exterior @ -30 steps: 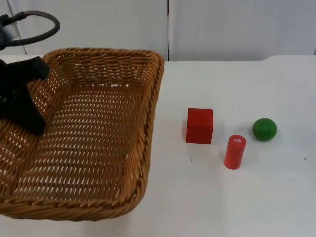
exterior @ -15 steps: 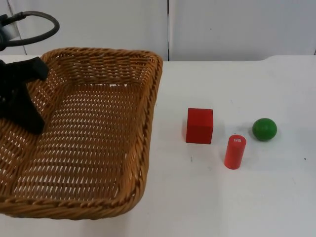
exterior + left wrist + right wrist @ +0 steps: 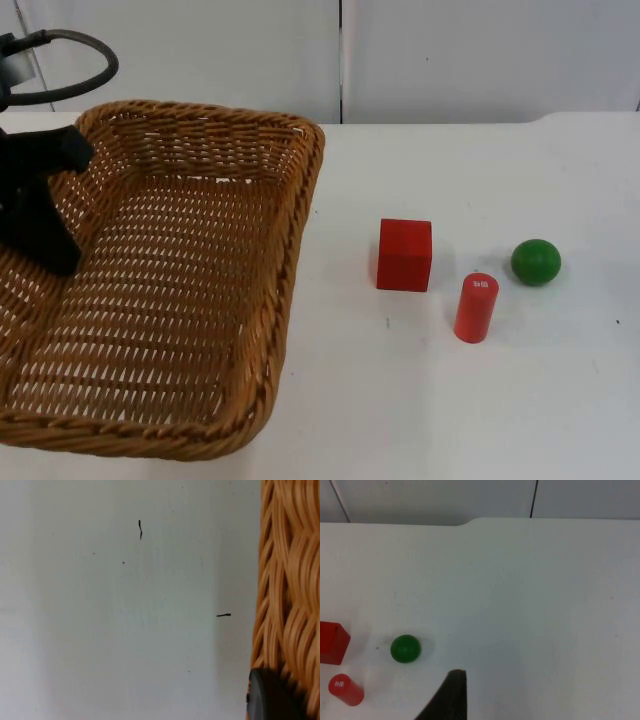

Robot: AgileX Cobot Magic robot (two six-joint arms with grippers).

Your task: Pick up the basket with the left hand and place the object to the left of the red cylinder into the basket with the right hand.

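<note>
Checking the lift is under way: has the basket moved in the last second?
Yes. The basket, held by the left gripper, has shifted left, away from the red cube, which stayed put.

White table against a grey wall

The table (image 3: 450, 400) is plain white with a few small dark specks and runs back to the wall (image 3: 480, 60). A dark vertical seam (image 3: 340, 60) splits the wall into panels. Light is even, shadows soft.

White table (image 3: 560, 400), red cube (image 3: 405, 254), red cylinder (image 3: 476, 307), green ball (image 3: 535, 261), wicker basket (image 3: 250, 390) perhaps lifted
</note>
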